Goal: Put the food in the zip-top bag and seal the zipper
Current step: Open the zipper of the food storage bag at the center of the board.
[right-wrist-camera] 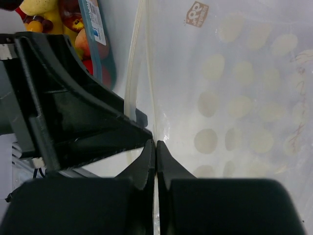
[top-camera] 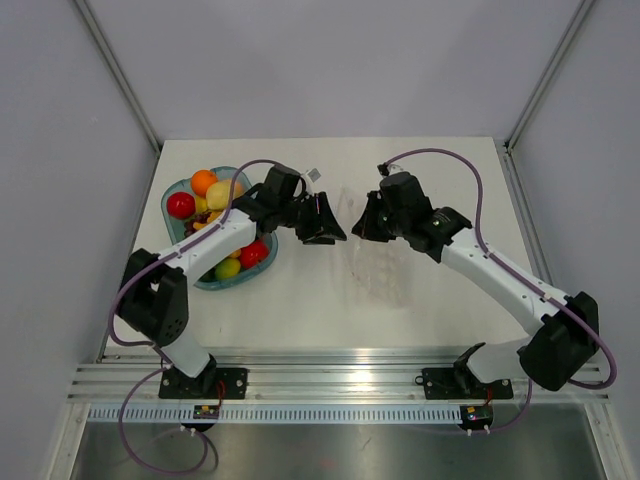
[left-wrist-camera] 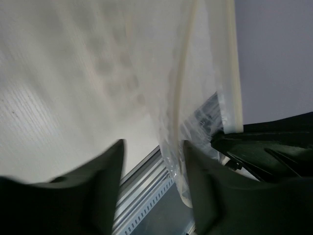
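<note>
1. At the middle of the table, the two arms meet tip to tip with the zip-top bag between them. It appears raised off the surface. I judge they hold it up so its mouth can be spread before any food goes in.
2. The right pincer is clenched, its fingers pressed flat together on the clear film at the bag's top edge. In the right wrist view the zipper runs straight down into its tips.
3. The left pincer is released. Its fingers stand apart and the metal rail shows through the gap.
4. A fold of the bag hangs inside that gap. It lies against the finger nearer the right pincer and clear of the other.
5. The bag therefore seems to be carried by the right pincer alone. The left looks placed to take the other lip of the mouth, though that is a judgement.
6. The food sits in the bowl beside the left arm, well apart from both pincers. Nothing coloured shows inside the bag.
7. I cannot tell whether the zipper is pressed closed or parted along its length.
</note>
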### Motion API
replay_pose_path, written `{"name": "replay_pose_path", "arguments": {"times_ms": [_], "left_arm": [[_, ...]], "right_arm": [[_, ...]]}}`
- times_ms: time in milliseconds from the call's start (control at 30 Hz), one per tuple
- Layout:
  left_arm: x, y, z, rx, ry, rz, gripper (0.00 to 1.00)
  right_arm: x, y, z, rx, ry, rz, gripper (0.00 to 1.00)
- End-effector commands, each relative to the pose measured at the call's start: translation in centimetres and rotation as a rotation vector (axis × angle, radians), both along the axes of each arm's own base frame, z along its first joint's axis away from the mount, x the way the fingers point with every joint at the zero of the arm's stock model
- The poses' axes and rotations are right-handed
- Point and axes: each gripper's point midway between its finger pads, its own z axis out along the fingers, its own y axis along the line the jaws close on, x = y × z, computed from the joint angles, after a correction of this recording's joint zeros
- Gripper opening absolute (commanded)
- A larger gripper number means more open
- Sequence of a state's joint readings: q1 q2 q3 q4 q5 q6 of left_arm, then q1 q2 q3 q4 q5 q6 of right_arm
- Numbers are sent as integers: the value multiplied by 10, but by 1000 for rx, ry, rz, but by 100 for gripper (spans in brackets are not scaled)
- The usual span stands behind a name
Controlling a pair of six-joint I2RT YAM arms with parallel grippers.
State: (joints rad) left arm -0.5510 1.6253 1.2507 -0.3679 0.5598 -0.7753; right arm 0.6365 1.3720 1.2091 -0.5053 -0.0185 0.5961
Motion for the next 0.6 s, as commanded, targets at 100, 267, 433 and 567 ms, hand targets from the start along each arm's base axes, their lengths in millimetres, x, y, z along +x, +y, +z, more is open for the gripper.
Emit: {"name": "replay_pose_path", "arguments": {"times_ms": [100,267,433,567], "left_arm": [[16,4,15,45,-114,-7,2],[19,22,1,154,-140,-16,0],[15,19,1,139,-134,-52,0],[21,23,4,173,-167,-48,1]], "right_arm": [[-9,-15,32,32,-63,-41,0],[-11,-53,46,-27,-141,-183,0],[-12,-61,48,-40,-158,-206,0],[-7,-56,43,-34,-139,-218,0]]}}
